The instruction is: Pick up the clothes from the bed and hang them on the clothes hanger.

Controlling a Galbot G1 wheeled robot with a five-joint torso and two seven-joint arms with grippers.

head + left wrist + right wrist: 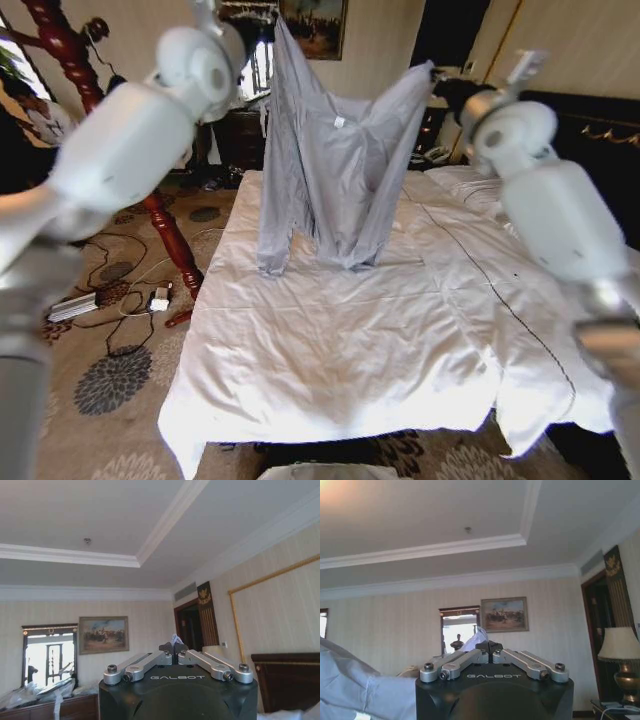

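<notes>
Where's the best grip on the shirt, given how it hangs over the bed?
The two shoulder peaks, coming in about level. The shirt hangs spread between them with its tails touching the duvet, so its weight pulls it flat. The left claw and right claw are shut on cloth there; probably a sound hold.

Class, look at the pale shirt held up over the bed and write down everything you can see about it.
The shirt is pale grey-blue, thin and wrinkled, with long sleeves. It hangs spread between the two raised arms: the left gripper pinches one top corner, the right gripper the other, both shut on cloth. The middle sags in a V, with a small white label showing there. One sleeve and the hem trail down onto the white duvet of the bed.
</notes>
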